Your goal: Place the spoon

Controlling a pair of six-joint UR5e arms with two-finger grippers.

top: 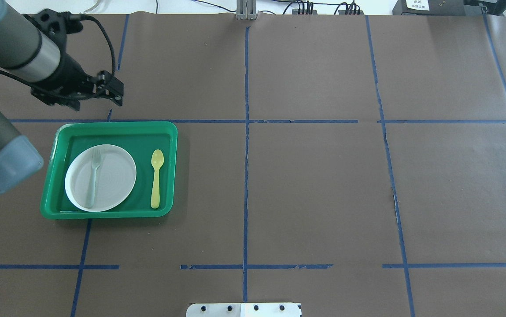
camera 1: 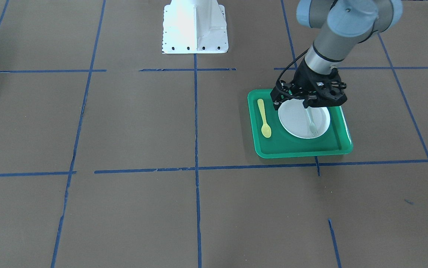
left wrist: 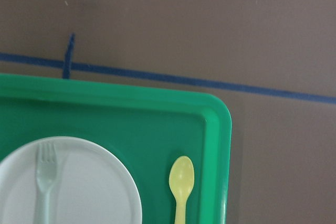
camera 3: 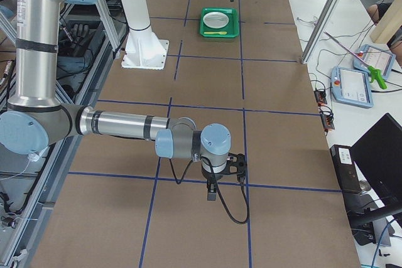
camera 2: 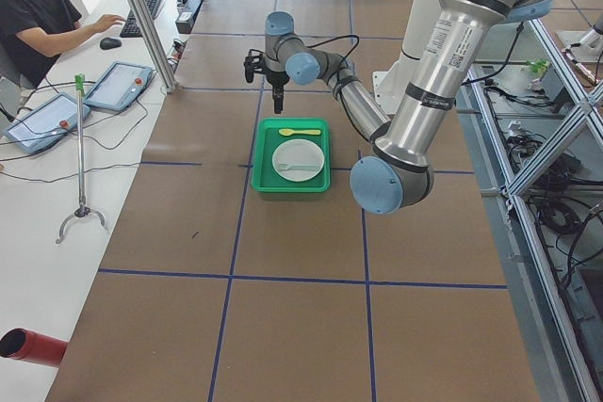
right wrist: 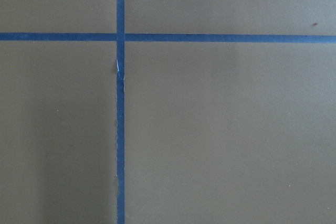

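**Left gripper** (camera 1: 308, 106): upper right of the front-facing view, pointing down, raised clear of the tray and touching nothing. Its black fingers read as one narrow tip, but it is open, with nothing between them.

**Spoon** (top: 156, 179): pale yellow. It lies flat on the tray floor in the left half of the overhead view, with its bowl toward the top of the frame and its handle toward the bottom. It sits just beside the plate's right edge with a green strip between them, and runs parallel to the tray's right wall.

**Plate** (top: 116, 176): white and round, in the left part of the tray.

**Fork** (top: 93, 181): pale grey-green. It rests on the plate left of its centre, tines toward the top of the frame.

**Tray** (top: 145, 137): green, rectangular with rounded corners, on the table.

**Table** (top: 314, 189): brown surface, marked into squares by blue tape lines (top: 246, 176).

**Right gripper** (camera 3: 211, 191): lower centre of the exterior right view, well apart from the tray. It points down over a tape crossing. Whether it is clenched or released cannot be told.

**Mounting plate** (camera 1: 195, 28): white, at the top centre of the front-facing view.
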